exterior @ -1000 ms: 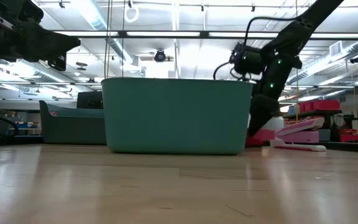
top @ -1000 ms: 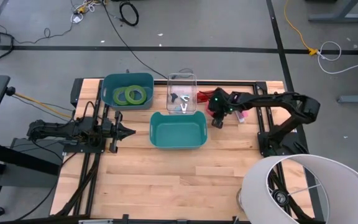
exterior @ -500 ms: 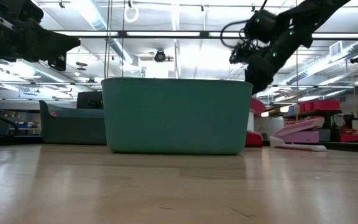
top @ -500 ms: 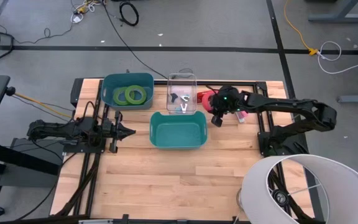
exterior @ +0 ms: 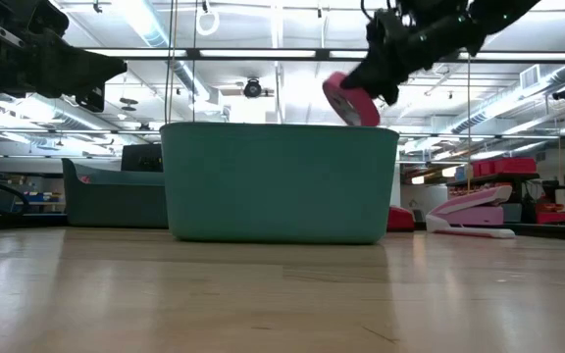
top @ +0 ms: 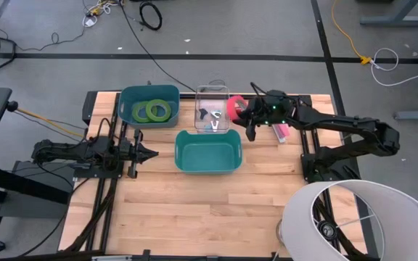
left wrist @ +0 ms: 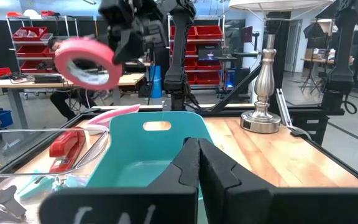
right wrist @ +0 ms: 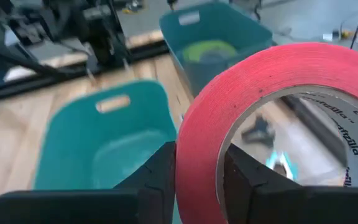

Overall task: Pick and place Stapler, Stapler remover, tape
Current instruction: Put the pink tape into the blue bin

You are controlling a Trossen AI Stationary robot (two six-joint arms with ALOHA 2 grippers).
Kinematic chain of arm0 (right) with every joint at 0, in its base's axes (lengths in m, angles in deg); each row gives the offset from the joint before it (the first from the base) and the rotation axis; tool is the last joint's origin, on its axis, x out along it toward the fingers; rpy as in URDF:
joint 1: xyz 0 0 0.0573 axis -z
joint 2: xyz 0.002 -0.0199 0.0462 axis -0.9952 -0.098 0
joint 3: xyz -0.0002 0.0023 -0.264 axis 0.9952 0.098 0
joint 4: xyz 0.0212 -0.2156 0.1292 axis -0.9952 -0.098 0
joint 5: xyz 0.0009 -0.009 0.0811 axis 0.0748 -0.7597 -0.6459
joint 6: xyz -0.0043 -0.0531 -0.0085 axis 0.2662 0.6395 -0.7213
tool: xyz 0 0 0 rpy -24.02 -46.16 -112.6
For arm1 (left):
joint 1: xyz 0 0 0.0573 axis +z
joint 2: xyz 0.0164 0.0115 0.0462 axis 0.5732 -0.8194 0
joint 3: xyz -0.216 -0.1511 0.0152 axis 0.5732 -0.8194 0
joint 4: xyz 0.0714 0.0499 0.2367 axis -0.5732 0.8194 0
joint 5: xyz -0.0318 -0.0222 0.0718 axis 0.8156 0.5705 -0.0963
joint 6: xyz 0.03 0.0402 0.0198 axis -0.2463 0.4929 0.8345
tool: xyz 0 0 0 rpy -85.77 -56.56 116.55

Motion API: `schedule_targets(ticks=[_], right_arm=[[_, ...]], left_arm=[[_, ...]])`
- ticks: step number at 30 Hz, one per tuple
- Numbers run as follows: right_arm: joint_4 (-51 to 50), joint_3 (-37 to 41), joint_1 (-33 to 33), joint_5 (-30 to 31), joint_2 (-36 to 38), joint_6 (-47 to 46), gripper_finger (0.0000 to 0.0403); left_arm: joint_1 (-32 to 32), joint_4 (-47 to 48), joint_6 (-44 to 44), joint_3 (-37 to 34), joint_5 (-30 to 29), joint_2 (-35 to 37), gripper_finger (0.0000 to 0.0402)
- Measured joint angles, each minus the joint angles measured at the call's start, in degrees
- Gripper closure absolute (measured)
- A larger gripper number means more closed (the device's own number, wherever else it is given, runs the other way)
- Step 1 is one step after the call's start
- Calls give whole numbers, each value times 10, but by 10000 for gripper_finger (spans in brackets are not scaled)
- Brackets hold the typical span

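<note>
Three tape rolls are in play: two green ones (top: pixel 152 111) lie flat in the far-left teal bin (top: pixel 126 96), and the pinkish-red tape (top: pixel 234 108) is aloft, clamped in the right gripper (top: pixel 242 116). In the high view that gripper sits at the right edge of the clear bin (top: pixel 226 90), far of the empty teal bin (top: pixel 186 138) at table centre. The right wrist view shows the dark fingers (right wrist: pixel 159 171) pinching the roll's wall, one inside the open core, one outside. The low view has the roll tilted, well above the near bin's rim. Judged step: transport of the third roll, lift done and placement pending. The next move likely calls for carrying it left over the clear bin to join the green rolls, then opening the fingers low enough that the ring does not bounce or roll out. The roll looks smooth-sided, with a printed inner liner; rigid enough for an edge grip. The clear bin is thin transparent plastic holding small staple removers (top: pixel 210 114), one dark and the others white and teal. A red stapler (left wrist: pixel 67 142) and a pink one (top: pixel 281 130) rest on the wood table (top: pixel 194 210), right of the bins. The left gripper (top: pixel 145 153) waits at the left, its fingers drawn together to a point.
</note>
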Motion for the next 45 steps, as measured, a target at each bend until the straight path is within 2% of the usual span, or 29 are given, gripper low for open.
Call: schedule_targets(ticks=[14, 20, 23, 26, 31, 36, 45], right_arm=[[2, -109, -7, -4, 0, -24, 310], [0, -113, -16, -31, -1, -51, 310], [4, -113, -29, -31, -1, -54, 311], [12, -113, -42, -31, -1, -57, 311], [34, -113, -62, 3, -1, -73, 311], [55, -113, -76, 34, -1, -73, 311], [78, -113, -78, 36, -1, -88, 311]], left_arm=[[0, 0, 0, 0, 0, 0, 399], [0, -6, 1, 0, 0, 0, 399], [0, -22, 1, 0, -21, 0, 399], [0, -50, -39, 0, -36, 0, 399], [0, -88, -76, 0, -57, 0, 399], [0, -113, -78, 0, -58, 0, 399], [0, -117, -116, 14, -82, -9, 399]])
